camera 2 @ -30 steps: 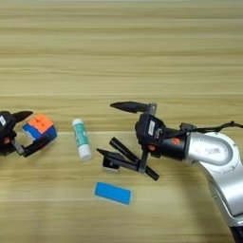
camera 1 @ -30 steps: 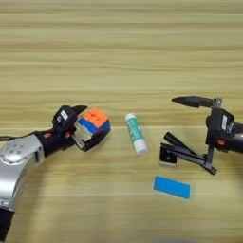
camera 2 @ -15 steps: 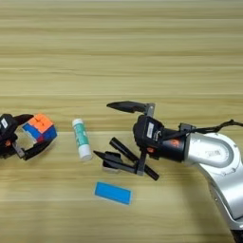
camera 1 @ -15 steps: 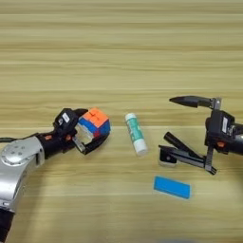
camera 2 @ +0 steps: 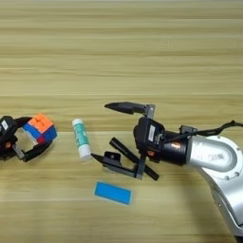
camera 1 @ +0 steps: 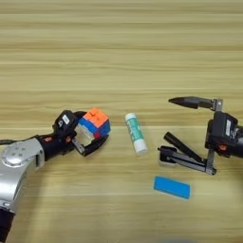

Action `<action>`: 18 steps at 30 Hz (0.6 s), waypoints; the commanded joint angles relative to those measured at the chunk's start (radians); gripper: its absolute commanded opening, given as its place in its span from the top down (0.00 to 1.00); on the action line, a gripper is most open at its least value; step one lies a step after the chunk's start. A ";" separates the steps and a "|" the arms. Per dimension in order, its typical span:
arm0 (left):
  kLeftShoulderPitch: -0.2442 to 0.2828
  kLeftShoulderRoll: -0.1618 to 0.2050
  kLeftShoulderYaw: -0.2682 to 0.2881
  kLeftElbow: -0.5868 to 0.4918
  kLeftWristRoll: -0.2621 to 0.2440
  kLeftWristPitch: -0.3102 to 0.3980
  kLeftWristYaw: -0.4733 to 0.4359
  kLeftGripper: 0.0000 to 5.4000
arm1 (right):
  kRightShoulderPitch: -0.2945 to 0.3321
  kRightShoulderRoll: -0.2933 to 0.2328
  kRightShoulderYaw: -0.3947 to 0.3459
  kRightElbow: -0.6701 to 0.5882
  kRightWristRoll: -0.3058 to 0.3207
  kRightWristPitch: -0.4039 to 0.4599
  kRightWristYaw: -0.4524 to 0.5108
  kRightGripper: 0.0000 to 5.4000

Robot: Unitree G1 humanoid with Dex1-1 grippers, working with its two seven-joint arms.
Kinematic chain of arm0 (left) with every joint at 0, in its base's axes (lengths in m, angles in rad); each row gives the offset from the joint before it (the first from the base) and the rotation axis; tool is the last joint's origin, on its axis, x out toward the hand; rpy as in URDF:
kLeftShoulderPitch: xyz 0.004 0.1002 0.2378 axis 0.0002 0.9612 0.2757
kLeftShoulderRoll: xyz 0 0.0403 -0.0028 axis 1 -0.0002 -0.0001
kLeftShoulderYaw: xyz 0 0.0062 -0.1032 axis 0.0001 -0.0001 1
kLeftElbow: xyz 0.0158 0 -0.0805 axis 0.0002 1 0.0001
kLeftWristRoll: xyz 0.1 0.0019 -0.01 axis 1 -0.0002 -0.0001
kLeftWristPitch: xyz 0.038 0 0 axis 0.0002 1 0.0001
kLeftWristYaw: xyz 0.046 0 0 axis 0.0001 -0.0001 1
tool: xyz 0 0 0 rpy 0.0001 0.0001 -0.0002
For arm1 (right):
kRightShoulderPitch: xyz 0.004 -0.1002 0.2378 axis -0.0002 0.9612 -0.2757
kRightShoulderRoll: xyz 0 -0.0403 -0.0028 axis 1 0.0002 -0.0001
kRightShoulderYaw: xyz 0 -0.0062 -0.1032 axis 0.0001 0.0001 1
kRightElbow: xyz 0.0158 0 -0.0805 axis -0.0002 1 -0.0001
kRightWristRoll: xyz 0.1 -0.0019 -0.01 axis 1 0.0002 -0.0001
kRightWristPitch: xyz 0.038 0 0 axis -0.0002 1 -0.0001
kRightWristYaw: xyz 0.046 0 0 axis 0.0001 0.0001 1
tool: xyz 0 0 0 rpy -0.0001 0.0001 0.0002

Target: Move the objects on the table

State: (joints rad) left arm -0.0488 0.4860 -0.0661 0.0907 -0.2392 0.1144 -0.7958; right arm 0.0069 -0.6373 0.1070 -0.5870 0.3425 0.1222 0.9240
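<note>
Left tool (camera 1: 90, 135), at the bench's (camera 1: 118, 57) 9 o'clock, pinches the puzzle cube (camera 1: 95, 122) between its black fingers. Glue stick (camera 1: 135, 133) lies flat near centre, at the cube's 3 o'clock, apart from it. Right tool (camera 2: 102, 133) stands spread wide, its lower finger low over the bench beside the stick's cap end. Blue block (camera 1: 172, 187) lies at 5 o'clock, untouched.

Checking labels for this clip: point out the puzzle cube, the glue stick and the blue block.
puzzle cube (camera 1: 95, 122), left eye view, orange top face.
glue stick (camera 1: 135, 133), left eye view, green label.
blue block (camera 2: 112, 193), right eye view, flat top.
</note>
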 commanded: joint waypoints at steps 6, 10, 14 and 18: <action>-0.002 0.006 -0.008 0.013 0.027 0.008 0.007 0.14 | 0.002 -0.022 -0.013 -0.013 0.005 -0.002 -0.002 0.00; -0.003 0.006 -0.009 0.019 0.031 0.004 0.007 0.21 | 0.001 -0.025 -0.012 -0.011 0.007 -0.003 -0.003 0.00; -0.004 0.005 -0.009 0.019 0.035 0.001 0.005 0.30 | 0.001 -0.026 -0.013 -0.012 0.007 -0.002 -0.003 0.00; -0.004 0.006 -0.010 0.018 0.036 -0.001 -0.001 0.38 | 0.000 -0.027 -0.013 -0.014 0.008 -0.001 -0.003 0.00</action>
State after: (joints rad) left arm -0.0489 0.4860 -0.0688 0.1038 -0.2195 0.1124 -0.7915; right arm 0.0094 -0.6536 0.1055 -0.5902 0.3453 0.1214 0.9232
